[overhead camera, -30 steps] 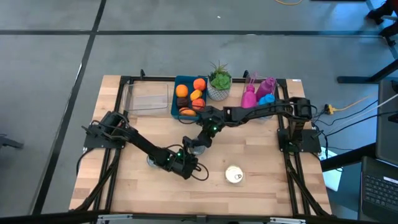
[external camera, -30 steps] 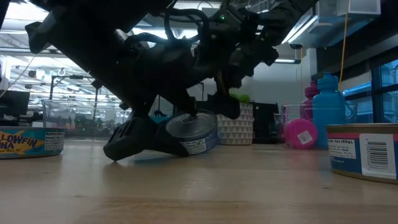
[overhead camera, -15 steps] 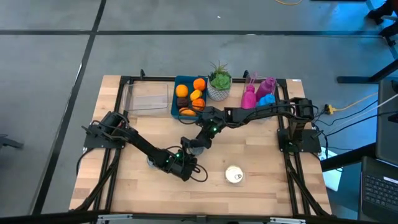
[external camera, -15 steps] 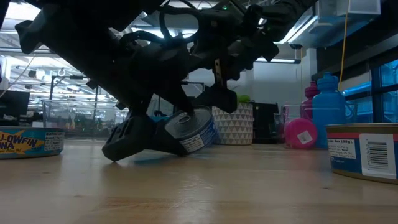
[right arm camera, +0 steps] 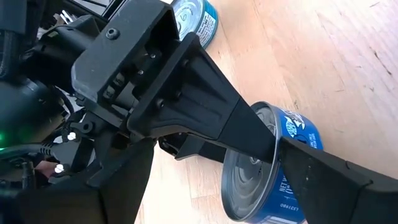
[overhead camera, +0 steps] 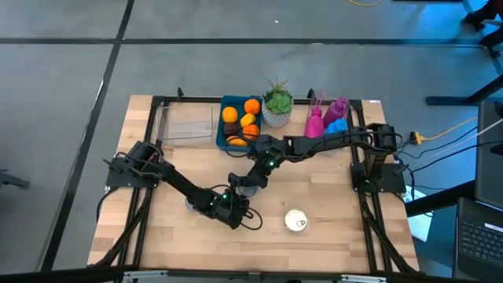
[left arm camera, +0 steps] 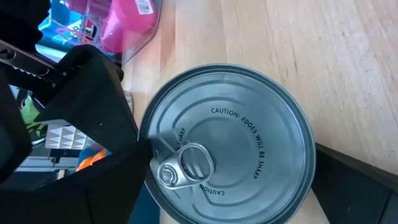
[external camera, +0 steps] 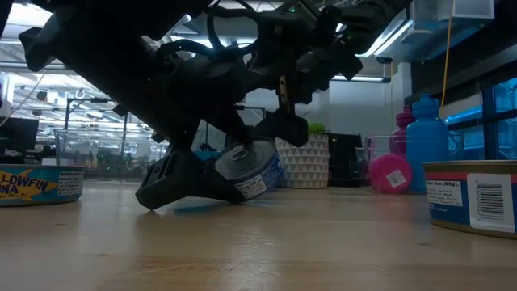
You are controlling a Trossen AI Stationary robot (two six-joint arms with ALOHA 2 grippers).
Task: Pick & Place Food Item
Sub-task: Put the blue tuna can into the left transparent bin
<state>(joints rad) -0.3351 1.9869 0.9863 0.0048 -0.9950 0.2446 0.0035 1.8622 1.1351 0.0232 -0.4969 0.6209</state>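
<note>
- Low view puts the nearest things at the frame edges: one tuna can (external camera: 472, 196) at the right edge and another (external camera: 40, 184) at the left edge, both standing flat on the wooden table (external camera: 258, 250).
- Behind them, at centre frame, a third can (external camera: 249, 171) is tilted, one edge off the wood, with the left gripper (external camera: 190, 182) low beside it.
- Right wrist view shows the right gripper (right arm camera: 273, 155) with a dark finger on each side of this blue-labelled can; the fingers appear clamped on it.
- Left wrist view faces the can's pull-tab lid (left arm camera: 227, 143) closely; the left fingers are wide apart.
- High view places both grippers mid-table, the right gripper (overhead camera: 245, 184) just above the left (overhead camera: 230, 207) in the frame.
- Farther up stand a blue bin of fruit (overhead camera: 240, 118), a potted plant (overhead camera: 277, 104) and pink and blue bottles (overhead camera: 326, 118).
- Judged from this, the grasp looks made and the lift barely begun; carrying and placing remain.
</note>
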